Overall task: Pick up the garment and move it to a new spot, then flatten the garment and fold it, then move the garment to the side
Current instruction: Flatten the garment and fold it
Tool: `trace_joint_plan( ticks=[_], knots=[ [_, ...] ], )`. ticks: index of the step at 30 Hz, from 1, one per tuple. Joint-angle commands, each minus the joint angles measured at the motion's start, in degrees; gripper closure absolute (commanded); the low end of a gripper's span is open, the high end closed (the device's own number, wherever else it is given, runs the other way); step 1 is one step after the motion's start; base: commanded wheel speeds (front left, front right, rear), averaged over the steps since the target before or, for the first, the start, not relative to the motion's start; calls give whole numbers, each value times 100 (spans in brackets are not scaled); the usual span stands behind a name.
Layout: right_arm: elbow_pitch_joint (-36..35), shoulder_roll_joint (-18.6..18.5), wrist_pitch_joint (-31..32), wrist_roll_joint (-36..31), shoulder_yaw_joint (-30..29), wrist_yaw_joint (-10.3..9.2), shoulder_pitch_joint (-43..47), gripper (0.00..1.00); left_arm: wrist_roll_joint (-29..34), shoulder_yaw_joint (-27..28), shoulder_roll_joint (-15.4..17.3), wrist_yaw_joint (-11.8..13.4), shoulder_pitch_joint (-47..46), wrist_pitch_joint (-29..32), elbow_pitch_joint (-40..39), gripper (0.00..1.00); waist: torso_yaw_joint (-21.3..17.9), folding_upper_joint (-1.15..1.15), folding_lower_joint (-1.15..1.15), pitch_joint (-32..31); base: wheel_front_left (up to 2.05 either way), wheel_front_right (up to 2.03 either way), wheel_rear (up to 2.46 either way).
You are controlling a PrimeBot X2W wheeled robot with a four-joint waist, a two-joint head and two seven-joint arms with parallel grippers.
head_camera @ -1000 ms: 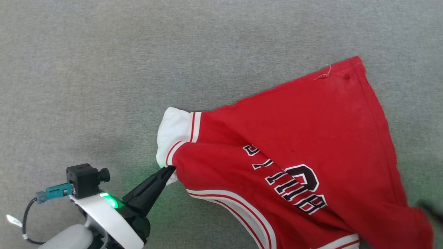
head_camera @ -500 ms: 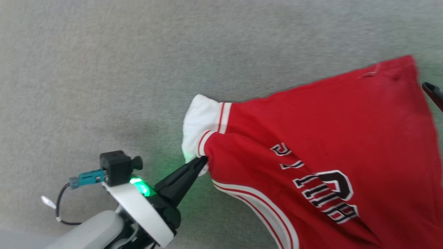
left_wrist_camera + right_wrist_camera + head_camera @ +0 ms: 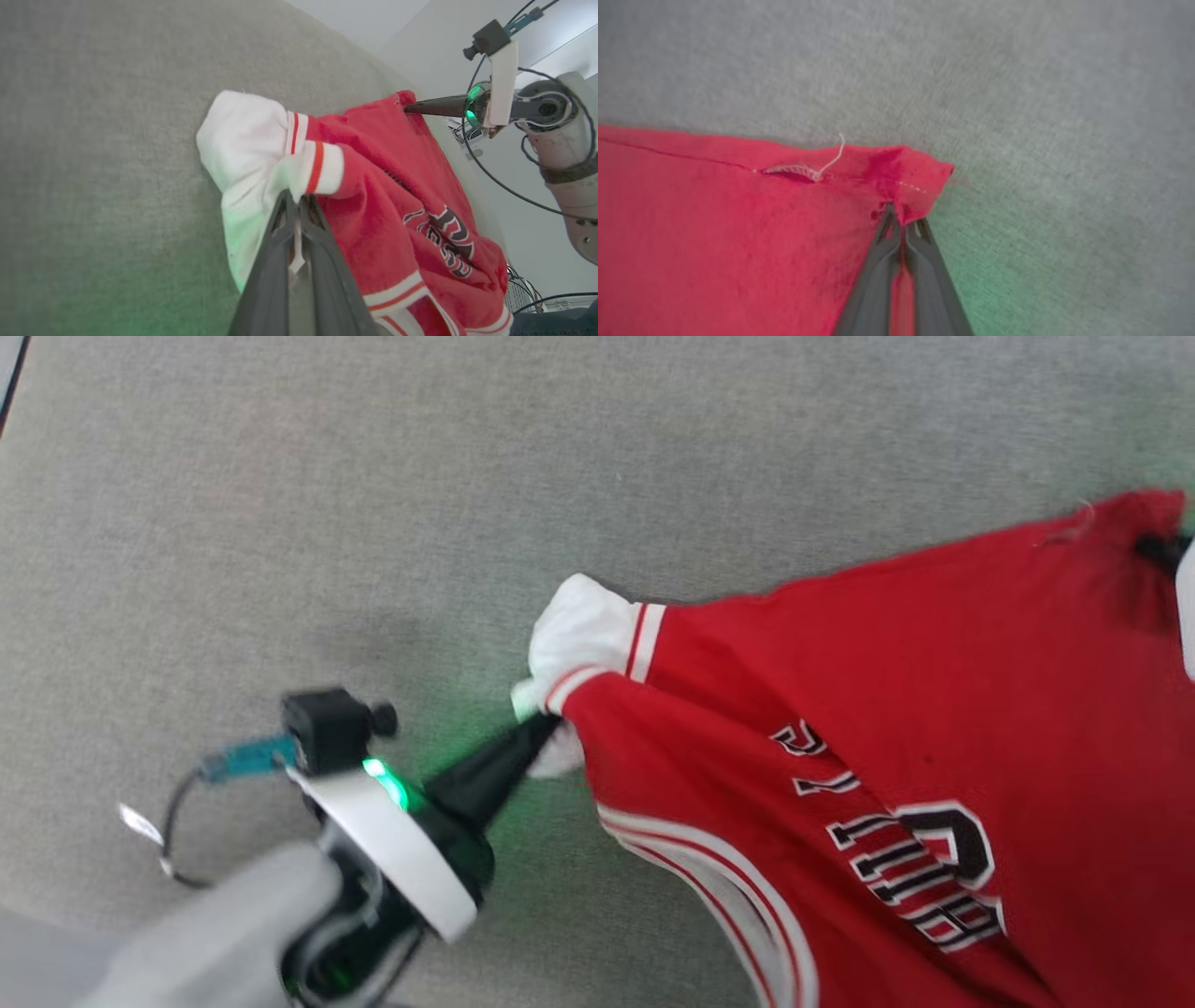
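The garment (image 3: pixel 868 691) is seen spread on the grey surface (image 3: pixel 327 476), clamped at the armhole by the left gripper (image 3: pixel 540 735) and at a hem corner by the right gripper (image 3: pixel 903 219). Even, simultaneous lifting is advised.

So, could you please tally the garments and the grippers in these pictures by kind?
garment: 1, a red jersey with white trim
grippers: 2, the left gripper and the right gripper, each shut on the garment
Total: 3
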Motion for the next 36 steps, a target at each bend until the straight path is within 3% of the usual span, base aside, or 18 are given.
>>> trace_joint_plan(
  ticks=[1,12,23,28,36],
  knots=[
    [67,46,-245,-94,-68,-5,-235,100,-83,34,40,16,-240,-29,60,100,-106,0,0,-67,0,0,0],
    [1559,1027,-2283,-1121,-701,-5,-2733,100,-783,605,468,16,-3046,156,1229,100,-865,0,0,162,0,0,0],
    [2969,1812,-4055,-2222,-1561,-24,-4923,100,-1219,1766,300,22,-5628,39,2990,100,-1396,0,0,334,0,0,0],
    [3578,1891,-4407,-2359,-1582,-24,-4896,100,-1378,1661,112,22,-5426,99,2901,100,-1413,0,0,256,0,0,0],
    [3872,1666,-4577,-1720,-1064,-17,-3375,100,-1827,1315,159,17,-3216,12,1706,100,-1331,0,0,-10,0,0,0]
  ],
)
